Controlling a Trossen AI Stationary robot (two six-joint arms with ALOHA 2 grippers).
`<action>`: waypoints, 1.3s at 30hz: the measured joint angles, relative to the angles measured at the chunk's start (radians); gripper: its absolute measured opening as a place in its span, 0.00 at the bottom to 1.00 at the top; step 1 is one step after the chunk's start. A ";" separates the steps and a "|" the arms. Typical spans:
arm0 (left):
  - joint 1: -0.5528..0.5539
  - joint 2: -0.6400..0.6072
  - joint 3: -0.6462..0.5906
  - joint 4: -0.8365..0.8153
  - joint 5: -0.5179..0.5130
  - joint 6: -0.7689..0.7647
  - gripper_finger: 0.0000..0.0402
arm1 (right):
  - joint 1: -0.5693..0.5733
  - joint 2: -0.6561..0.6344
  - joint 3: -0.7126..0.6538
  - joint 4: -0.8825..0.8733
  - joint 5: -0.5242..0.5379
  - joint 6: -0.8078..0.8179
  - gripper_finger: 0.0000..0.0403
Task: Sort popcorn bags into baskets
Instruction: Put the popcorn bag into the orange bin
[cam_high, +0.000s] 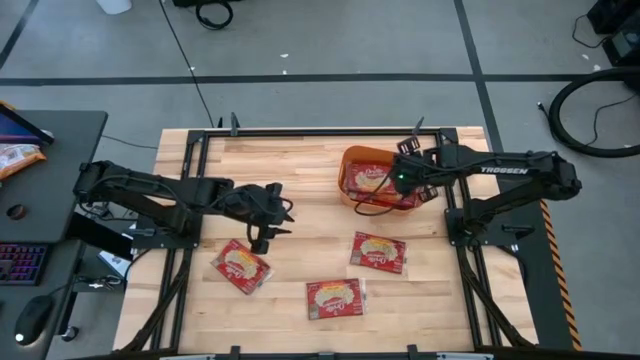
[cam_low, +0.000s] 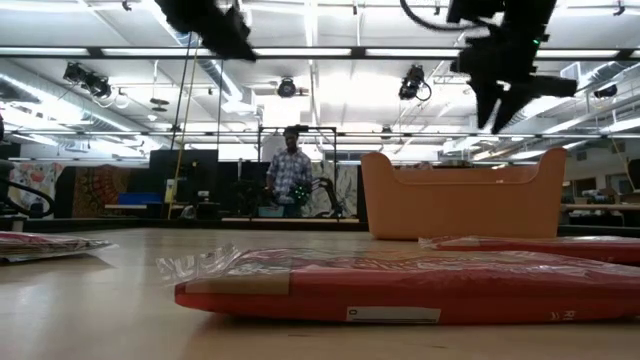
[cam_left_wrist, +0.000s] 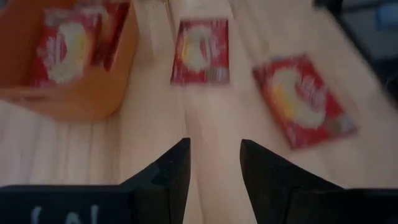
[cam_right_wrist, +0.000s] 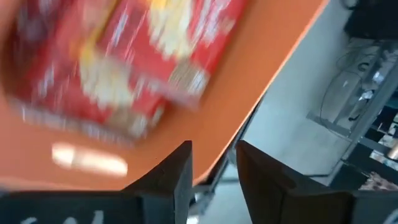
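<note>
Three red popcorn bags lie flat on the wooden table in the high view: one at the near left (cam_high: 241, 267), one near the near edge (cam_high: 335, 297), one right of centre (cam_high: 378, 251). More red bags (cam_high: 370, 181) lie inside the orange basket (cam_high: 348, 163) at the far right. My left gripper (cam_high: 265, 228) hovers open and empty just beyond the near-left bag. My right gripper (cam_high: 402, 181) hangs open and empty over the basket; the low view shows the right gripper (cam_low: 505, 105) clear above the basket's rim (cam_low: 460, 160). The right wrist view looks down on the bags in the basket (cam_right_wrist: 124, 68).
A dark desk left of the table carries an orange-and-white packet (cam_high: 15, 155), a keyboard and a mouse. Black frame rails run along the table's edges (cam_high: 300, 131). Bare wood lies between the basket and the loose bags. A person (cam_low: 290, 170) stands far behind the table.
</note>
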 joint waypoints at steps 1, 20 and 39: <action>0.000 0.001 -0.010 -0.023 -0.001 0.008 0.36 | 0.013 0.000 0.010 0.015 -0.006 0.027 0.32; -0.200 0.003 -0.274 -0.211 0.162 -0.127 0.36 | 0.172 0.000 0.081 0.414 -0.383 0.628 0.32; -0.757 0.230 -0.203 -0.253 -0.282 -0.558 0.35 | 0.142 0.086 0.080 0.576 -0.208 0.427 0.32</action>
